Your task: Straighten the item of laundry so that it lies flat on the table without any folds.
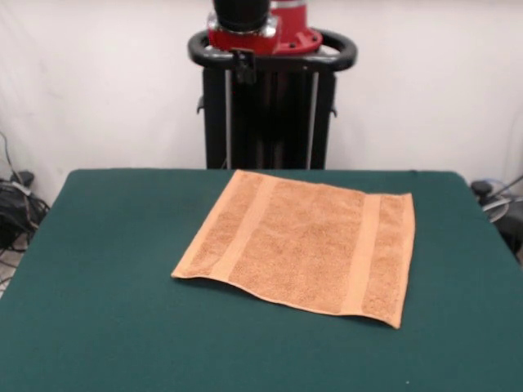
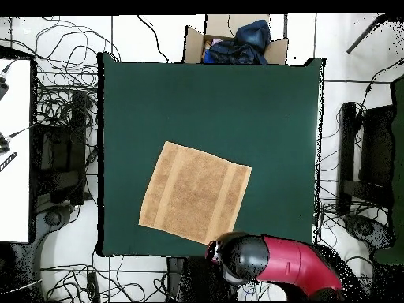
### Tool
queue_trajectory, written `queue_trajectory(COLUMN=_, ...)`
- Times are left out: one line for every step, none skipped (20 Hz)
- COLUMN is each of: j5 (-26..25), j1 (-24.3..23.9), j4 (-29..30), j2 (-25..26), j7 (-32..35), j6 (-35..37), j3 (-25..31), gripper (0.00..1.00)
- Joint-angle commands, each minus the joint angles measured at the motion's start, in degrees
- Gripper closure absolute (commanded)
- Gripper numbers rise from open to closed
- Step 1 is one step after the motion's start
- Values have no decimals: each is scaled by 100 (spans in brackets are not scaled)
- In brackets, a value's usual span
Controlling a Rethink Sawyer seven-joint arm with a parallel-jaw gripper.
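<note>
Along the left edge of the overhead view, cables point(image 2: 59, 110) tangle over the pale floor beside the counter point(image 2: 134, 95), whose dark green cover fills the middle of both views. On it the orange-tan towel point(image 1: 304, 245) lies spread open and flat, turned at a slant to the counter's edges, with no fold showing; in the front view its lower left edge lifts into a slight ripple. In that view it sits a little right of centre, in the upper middle of the green surface, with its top corner near the counter's top edge. From above, the towel point(image 2: 195, 192) lies in the lower middle of the frame, its bottom corner close to the counter's bottom edge. Two smoother woven bands cross it, one near each short end. Just right of that corner, at the bottom of the overhead view, the red and black arm point(image 2: 276, 262) reaches in. In the front view its base and wrist show, at top centre above the black pedestal point(image 1: 270, 114). The jaws themselves are not visible in either view, so I cannot tell how they stand.
</note>
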Motion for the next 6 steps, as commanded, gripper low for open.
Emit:
queue_trajectory(j5=-391, j1=-104, j4=-582, j2=244, j7=-878, j6=313, j3=556, gripper=100)
queue_trajectory(j5=-430, j1=-147, j4=-649, j2=297, j7=-887, j6=330, j3=558, gripper=100)
queue_trajectory(j5=-426, j1=-145, j4=-790, j2=347, j7=-887, j6=435, j3=592, gripper=100)
queue_trajectory(j5=-456, j1=-195, j4=-872, j2=401, j7=-904, j6=461, j3=609, gripper=100)
queue_trajectory(j5=-486, j1=-225, j4=-925, j2=450, j7=-906, j6=474, j3=622, gripper=100)
queue_trajectory(j5=-531, j1=-268, j4=-1006, j2=505, j7=-928, j6=503, j3=624, gripper=100)
